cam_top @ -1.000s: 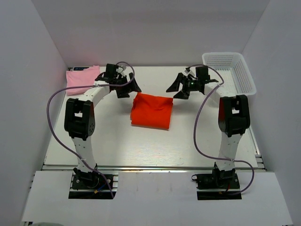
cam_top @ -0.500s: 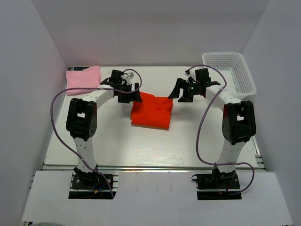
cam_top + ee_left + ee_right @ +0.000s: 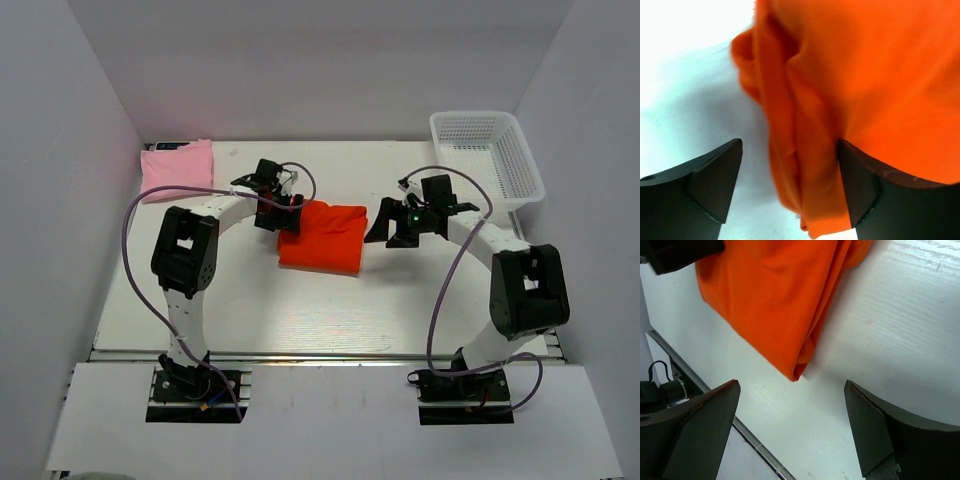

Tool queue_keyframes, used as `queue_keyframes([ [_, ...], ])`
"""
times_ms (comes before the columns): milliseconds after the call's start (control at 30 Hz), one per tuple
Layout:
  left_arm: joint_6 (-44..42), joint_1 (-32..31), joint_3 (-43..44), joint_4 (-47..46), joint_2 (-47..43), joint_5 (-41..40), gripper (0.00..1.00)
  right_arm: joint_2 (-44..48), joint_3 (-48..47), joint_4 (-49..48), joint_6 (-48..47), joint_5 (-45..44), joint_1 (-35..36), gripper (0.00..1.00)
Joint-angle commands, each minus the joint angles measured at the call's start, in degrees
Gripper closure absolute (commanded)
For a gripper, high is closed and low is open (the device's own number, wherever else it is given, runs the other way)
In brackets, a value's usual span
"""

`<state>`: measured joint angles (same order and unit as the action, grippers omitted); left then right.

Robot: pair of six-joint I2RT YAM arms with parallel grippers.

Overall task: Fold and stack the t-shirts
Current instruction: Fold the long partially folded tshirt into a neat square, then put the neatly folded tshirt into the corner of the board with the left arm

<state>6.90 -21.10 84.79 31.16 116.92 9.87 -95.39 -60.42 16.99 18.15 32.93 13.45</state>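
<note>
Both arms have closed in over the past second: in the top view the left gripper, which hung off the far-left corner of the orange tee, now sits right at that corner, and the right gripper has come down from the far side to just beside the tee's right edge. The tee lies folded mid-table, where it lay before; the pink tee stays folded at the far-left corner of the table, well apart, and the basket stands far right. From the left wrist, the left gripper is spread wide, with the bunched layers of the tee's edge between its fingers, nothing pinched yet. From the right wrist, the right gripper is likewise spread, over bare table, with a corner of the tee just ahead of it. This looks like the approach to a two-handed grasp, probably to lift the orange tee toward the pink one; the stacking itself is not yet begun.
</note>
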Motion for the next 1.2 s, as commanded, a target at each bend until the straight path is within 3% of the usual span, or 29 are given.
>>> queue_keyframes([
  [0, 0.5, 0.4, -1.4, 0.3, -1.2, -4.4, 0.16, 5.5, 1.8, -0.8, -1.4, -1.3, -0.4, 0.1],
  [233, 0.5, -0.9, -2.6, -3.3, 1.2, 0.8, 0.32, 10.0, 5.5, -1.0, -0.8, -2.3, -0.4, 0.1],
  [400, 0.5, -2.5, -2.1, -3.8, 3.4, -0.5, 0.41, 12.9, 7.6, -1.1, -0.7, -4.0, -0.4, 0.1],
  [533, 0.5, -3.5, -0.9, -3.8, 5.6, -1.2, 0.64, 14.5, 9.4, -1.3, -0.7, -5.9, -0.5, 0.1],
  [567, 0.5, -3.5, -0.9, -3.8, 5.6, -1.2, 0.86, 15.3, 10.2, -1.2, -0.5, -6.1, -0.5, 0.1],
  [600, 0.5, -3.5, -0.1, -3.8, 5.6, -0.6, 0.98, 15.8, 10.4, -1.3, -0.6, -6.6, -0.6, 0.1],
  [767, -1.7, -1.6, 3.5, -2.3, 3.2, 1.3, 1.0, 17.3, 12.1, -1.4, -1.0, -6.8, -0.9, 0.1],
  [867, -5.4, -1.1, 6.7, -0.1, -1.3, -6.7, 1.0, 18.0, 12.8, -1.8, -1.2, -6.9, -0.7, 0.1],
  [1167, -10.1, 4.7, 15.6, 6.1, -6.0, -14.8, 1.0, 15.9, 11.1, -1.7, -2.0, -4.8, -0.8, 0.1],
])
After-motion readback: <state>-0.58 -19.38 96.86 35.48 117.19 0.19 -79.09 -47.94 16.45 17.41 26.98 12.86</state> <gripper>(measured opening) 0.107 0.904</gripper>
